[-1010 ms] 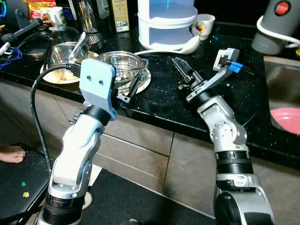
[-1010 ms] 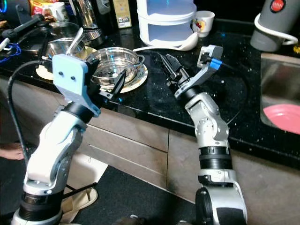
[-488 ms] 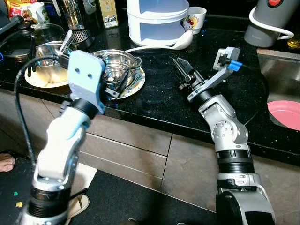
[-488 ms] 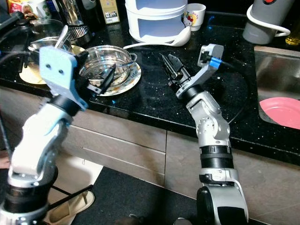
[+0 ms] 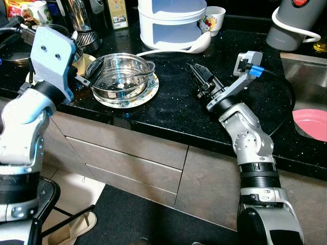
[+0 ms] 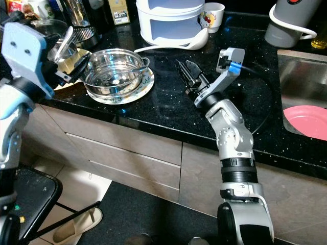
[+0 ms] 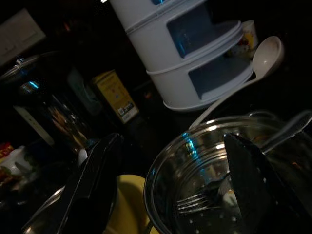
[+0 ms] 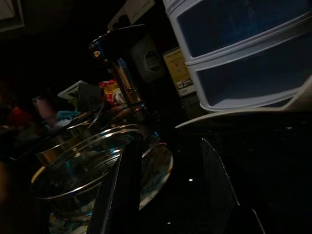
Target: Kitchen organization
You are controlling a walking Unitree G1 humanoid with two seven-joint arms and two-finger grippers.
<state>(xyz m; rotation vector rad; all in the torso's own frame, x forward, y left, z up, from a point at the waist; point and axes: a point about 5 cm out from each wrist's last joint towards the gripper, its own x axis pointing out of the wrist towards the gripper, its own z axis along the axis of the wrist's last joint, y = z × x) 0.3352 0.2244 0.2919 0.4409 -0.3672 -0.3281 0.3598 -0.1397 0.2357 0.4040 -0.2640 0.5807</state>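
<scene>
Clear glass bowl (image 5: 122, 76) with a shiny rim sits on a patterned round plate (image 5: 148, 92) near the front edge of the speckled black stone counter (image 5: 173, 109); a metal fork (image 7: 204, 199) lies inside it. Just beside its left rim hangs the left gripper (image 7: 170, 185), black fingers spread wide apart. Behind stand a white tiered plastic container (image 5: 171, 23) and a long white ladle (image 5: 176, 49). Well right of the bowl, the right gripper (image 5: 200, 77) hovers above the counter, fingers parted. Pink dish (image 5: 310, 124) lies in the sink, cut off by the frame edge.
</scene>
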